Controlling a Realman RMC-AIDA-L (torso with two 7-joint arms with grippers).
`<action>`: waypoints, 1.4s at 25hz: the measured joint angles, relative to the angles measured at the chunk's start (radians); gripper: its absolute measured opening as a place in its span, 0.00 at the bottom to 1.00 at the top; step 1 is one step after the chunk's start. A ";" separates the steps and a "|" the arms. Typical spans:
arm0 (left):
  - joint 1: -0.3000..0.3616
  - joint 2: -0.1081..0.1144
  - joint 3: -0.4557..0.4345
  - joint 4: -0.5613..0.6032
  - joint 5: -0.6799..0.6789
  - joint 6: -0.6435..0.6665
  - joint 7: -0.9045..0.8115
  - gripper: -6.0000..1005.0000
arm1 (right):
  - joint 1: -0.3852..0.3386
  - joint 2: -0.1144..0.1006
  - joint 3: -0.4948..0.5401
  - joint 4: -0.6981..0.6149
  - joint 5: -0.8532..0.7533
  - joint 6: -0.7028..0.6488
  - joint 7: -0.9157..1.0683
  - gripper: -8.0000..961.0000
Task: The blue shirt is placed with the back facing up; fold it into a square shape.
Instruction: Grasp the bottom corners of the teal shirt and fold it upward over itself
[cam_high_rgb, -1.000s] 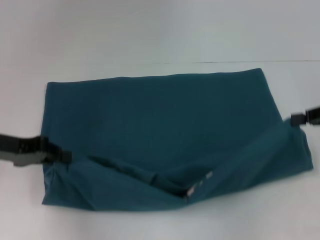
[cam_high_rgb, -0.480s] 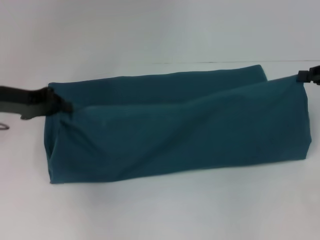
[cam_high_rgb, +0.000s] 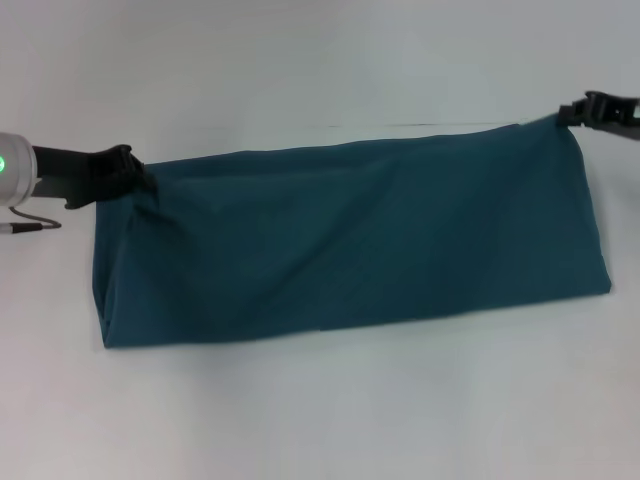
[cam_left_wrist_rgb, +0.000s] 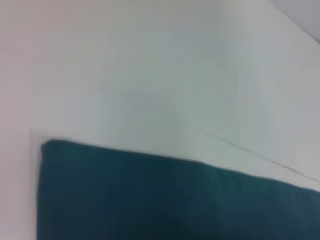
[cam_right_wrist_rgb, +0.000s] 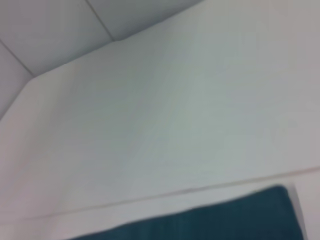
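Teal blue shirt (cam_high_rgb: 350, 240), long folded band

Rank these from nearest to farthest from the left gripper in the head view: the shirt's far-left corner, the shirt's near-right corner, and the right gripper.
Measured from the left gripper, at the left edge of the blue shirt:
1. Far-left corner: close by the gripper, lying free.
2. Near-right corner: across the shirt, toward the robot's right.
3. Right gripper: at the far-right corner. It is too close to call against 2.

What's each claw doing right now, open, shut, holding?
Left claw: shut on the blue shirt, pinching the left end of its upper layer's edge.
Right claw: shut on the blue shirt, pinching its far right corner.
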 joint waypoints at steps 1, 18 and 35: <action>0.000 -0.001 0.002 0.002 -0.002 -0.012 -0.004 0.05 | 0.008 0.000 -0.011 0.006 0.000 0.024 0.000 0.10; -0.029 -0.004 0.061 -0.045 0.001 -0.209 -0.063 0.05 | 0.159 0.025 -0.210 0.210 -0.029 0.428 -0.009 0.12; -0.031 -0.027 0.063 -0.059 -0.004 -0.305 -0.063 0.07 | 0.179 0.037 -0.216 0.216 -0.055 0.468 -0.002 0.14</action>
